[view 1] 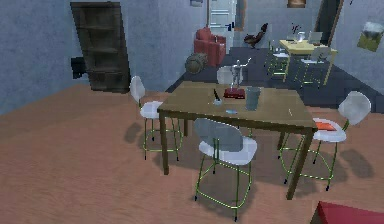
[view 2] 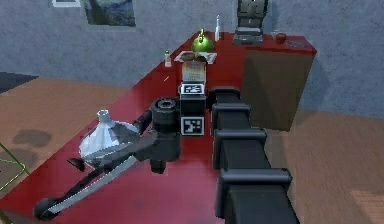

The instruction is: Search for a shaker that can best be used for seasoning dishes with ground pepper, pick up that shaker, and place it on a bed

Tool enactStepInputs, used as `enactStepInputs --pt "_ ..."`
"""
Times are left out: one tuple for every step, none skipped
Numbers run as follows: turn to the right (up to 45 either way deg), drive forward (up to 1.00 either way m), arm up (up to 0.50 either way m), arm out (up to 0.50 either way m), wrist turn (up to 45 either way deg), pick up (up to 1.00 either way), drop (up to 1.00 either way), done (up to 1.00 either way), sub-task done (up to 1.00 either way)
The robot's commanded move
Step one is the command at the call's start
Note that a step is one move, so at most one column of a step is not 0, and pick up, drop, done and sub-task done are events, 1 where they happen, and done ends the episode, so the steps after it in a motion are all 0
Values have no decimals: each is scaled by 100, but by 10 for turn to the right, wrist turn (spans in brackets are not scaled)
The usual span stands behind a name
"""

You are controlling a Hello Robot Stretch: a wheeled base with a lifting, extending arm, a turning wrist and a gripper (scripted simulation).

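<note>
In the arm side view my arm reaches out over a long red countertop. The gripper points toward that view's lower left. A silvery cone-shaped thing sits on the counter right at the fingers, so I cannot tell whether the gripper holds anything. Farther along the counter stand a small pale shaker-like bottle and a slim white bottle, both too small to name surely.
A green round thing, a tan box and a dark appliance share the counter. Ahead stands a wooden dining table ringed by white chairs. A dark shelf unit and a red armchair lie beyond.
</note>
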Motion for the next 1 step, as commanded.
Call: enactStepInputs --pt "0 0 0 0 450 0 0 0 0"
